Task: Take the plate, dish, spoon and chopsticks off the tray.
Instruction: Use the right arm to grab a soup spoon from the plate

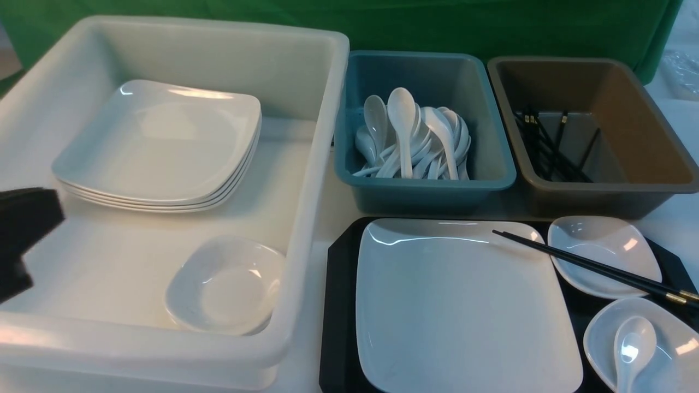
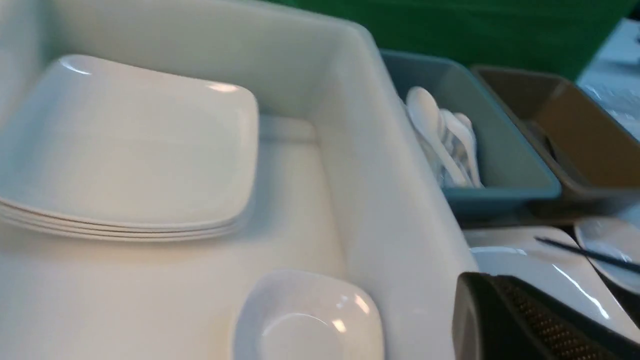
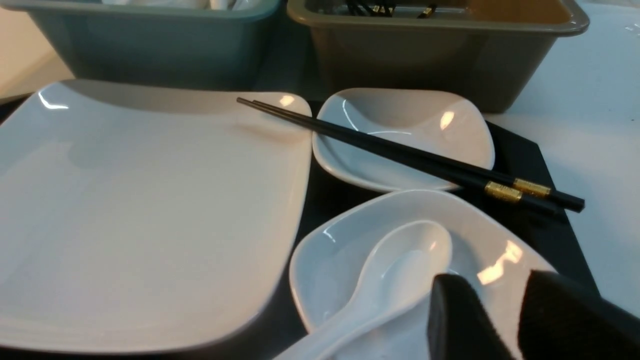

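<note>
A: Where's the spoon (image 3: 395,270) relative to the right end effector (image 3: 505,310)?
B: Just under and ahead of it. It sits in the near dish (image 3: 320,260), at the near right corner of the tray (image 1: 338,305). The bowl points away from the robot and the handle back toward it, so the long axis runs roughly near-to-far.
A: Jaws?
B: Part open, nothing between them. The gap looks enough for the handle, my guess.
A: Left end effector (image 1: 24,229)?
B: Closed, empty, over the white tub (image 1: 317,164), well apart from the tray. The right arm is clearly nearer.
A: Rest of the tray?
B: Plate (image 3: 150,210) takes the left part. Chopsticks (image 3: 400,150) lie across the far dish (image 3: 425,120), tips on the plate's far corner, gold-banded ends out past the dish to the right.
A: View gaps?
B: Front view misses the right end effector entirely. Only the right wrist view shows it over the near dish. Front view gives the clear look into the bins: spoons in the teal bin (image 1: 426,199), chopsticks in the brown bin (image 1: 611,194).
</note>
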